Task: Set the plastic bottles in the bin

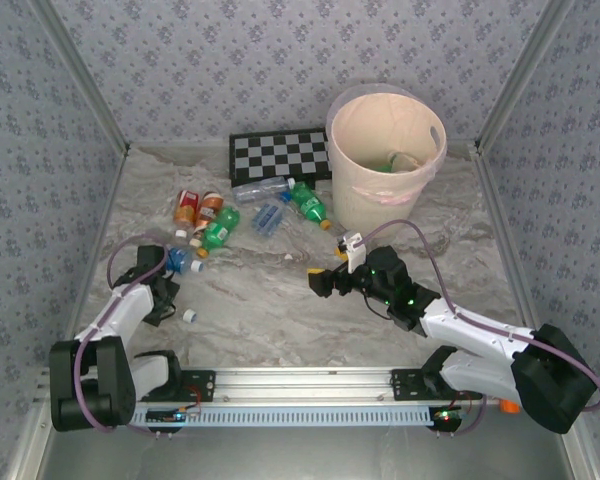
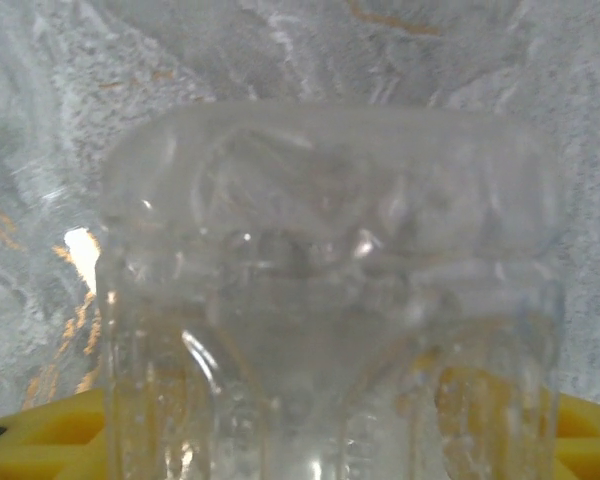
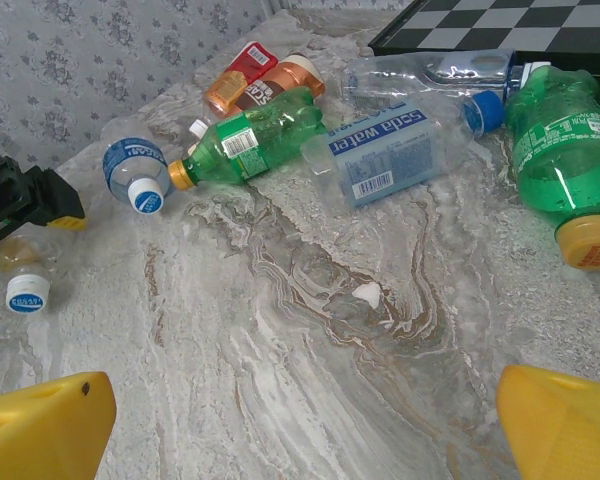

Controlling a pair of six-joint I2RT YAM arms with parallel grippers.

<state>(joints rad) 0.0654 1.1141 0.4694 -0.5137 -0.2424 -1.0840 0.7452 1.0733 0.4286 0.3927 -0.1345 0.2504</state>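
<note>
while wide open and empty, r gripper nr bottle pile, checkerboard behind; clear bottle against l gripper, grip unclear

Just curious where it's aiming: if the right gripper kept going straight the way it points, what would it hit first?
Probably the marble table, near a small white speck, since the open right gripper tilts downward. If it skimmed above, the clear soda-water bottle comes next, though depth is unclear.
</note>
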